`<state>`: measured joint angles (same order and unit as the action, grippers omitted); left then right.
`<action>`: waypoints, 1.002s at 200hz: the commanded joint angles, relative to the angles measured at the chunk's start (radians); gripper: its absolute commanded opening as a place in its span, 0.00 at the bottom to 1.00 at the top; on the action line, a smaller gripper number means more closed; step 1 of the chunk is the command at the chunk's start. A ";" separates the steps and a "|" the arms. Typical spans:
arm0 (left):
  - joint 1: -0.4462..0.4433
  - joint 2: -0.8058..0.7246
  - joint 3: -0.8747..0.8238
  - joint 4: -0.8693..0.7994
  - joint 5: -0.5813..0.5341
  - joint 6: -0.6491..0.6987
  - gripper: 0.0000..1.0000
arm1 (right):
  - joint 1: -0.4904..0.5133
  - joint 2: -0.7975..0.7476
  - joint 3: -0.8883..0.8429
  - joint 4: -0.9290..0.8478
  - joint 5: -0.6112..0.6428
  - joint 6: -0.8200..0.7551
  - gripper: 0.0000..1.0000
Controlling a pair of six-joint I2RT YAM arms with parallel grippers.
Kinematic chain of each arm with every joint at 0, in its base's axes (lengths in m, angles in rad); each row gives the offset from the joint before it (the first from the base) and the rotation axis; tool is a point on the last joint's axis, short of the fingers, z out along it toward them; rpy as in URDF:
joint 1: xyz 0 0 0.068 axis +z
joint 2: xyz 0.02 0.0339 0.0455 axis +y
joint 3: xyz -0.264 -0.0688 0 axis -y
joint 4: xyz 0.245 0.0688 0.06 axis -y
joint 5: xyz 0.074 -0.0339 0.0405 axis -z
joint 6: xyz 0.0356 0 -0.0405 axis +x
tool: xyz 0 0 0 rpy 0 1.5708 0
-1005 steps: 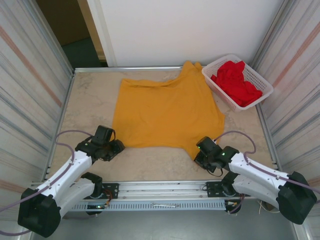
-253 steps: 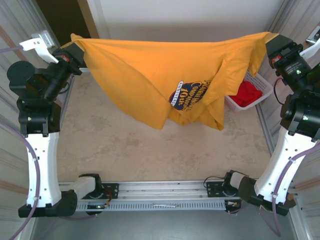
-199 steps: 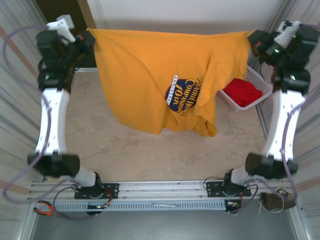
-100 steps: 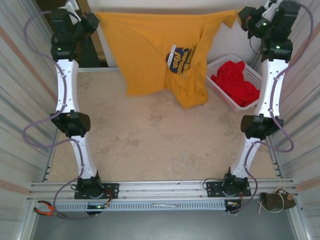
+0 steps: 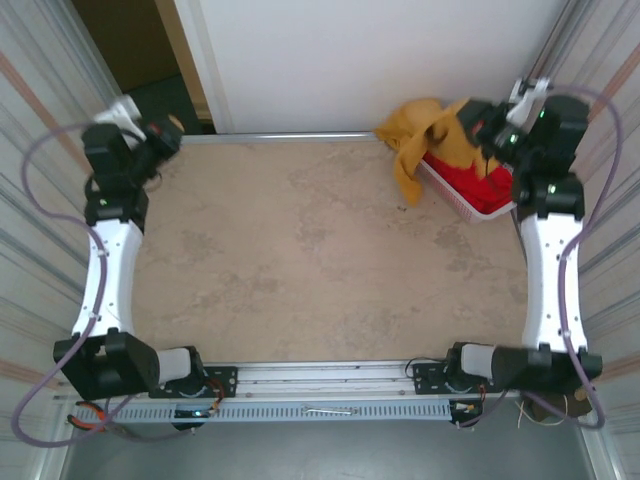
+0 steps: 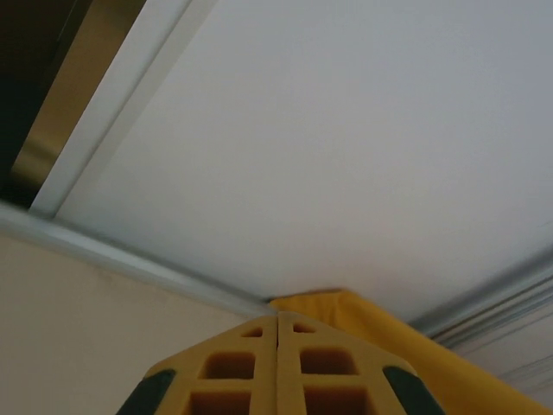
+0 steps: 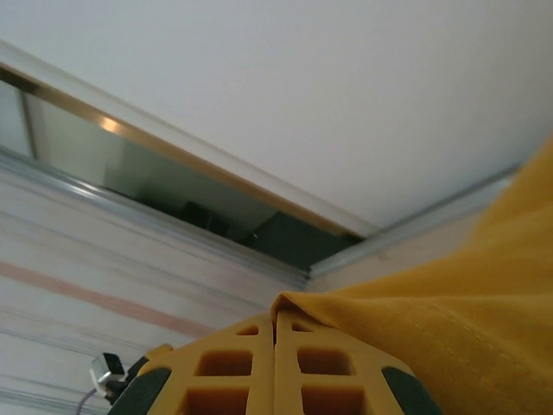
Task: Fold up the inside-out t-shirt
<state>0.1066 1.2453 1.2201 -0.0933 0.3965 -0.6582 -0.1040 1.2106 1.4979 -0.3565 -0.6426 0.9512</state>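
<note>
The inside-out t-shirt (image 5: pixel 412 140) is mustard yellow and hangs in a bunch at the far right corner, partly over the basket. My right gripper (image 5: pixel 472 116) is raised there and shut on an edge of it. In the right wrist view the shirt's edge (image 7: pixel 406 320) is pinched at the tips of the right gripper (image 7: pixel 276 316). My left gripper (image 5: pixel 166 141) is raised at the far left, shut and holding nothing. In the left wrist view the left gripper (image 6: pixel 276 318) has its jaws together, with the yellow t-shirt (image 6: pixel 415 341) beyond them, apart.
A white basket (image 5: pixel 487 209) with a bright red garment (image 5: pixel 472 182) stands at the far right, under the hanging shirt. The beige tabletop (image 5: pixel 320 260) is bounded by a white back wall and striped side walls. Both arms stand tall along the sides.
The left gripper has let go of the shirt. The shirt, stretched between both grippers before, has swung right and now hangs bunched from the right gripper by the basket.
</note>
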 commanded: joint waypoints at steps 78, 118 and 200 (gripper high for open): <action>-0.708 0.191 -0.275 0.208 -0.171 -0.112 0.59 | -0.015 -0.130 -0.111 -0.078 0.071 -0.147 0.00; -0.894 0.490 0.019 0.146 -0.253 0.037 0.63 | -0.006 -0.024 0.055 -0.024 0.025 -0.077 0.00; -1.041 0.953 0.514 0.162 -0.399 0.113 0.66 | 0.066 0.082 0.239 -0.025 0.044 -0.055 0.00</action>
<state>-0.9176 2.0991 1.6020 0.0795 0.0723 -0.5808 -0.0517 1.2869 1.6802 -0.4191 -0.5797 0.8673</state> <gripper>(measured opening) 0.662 0.051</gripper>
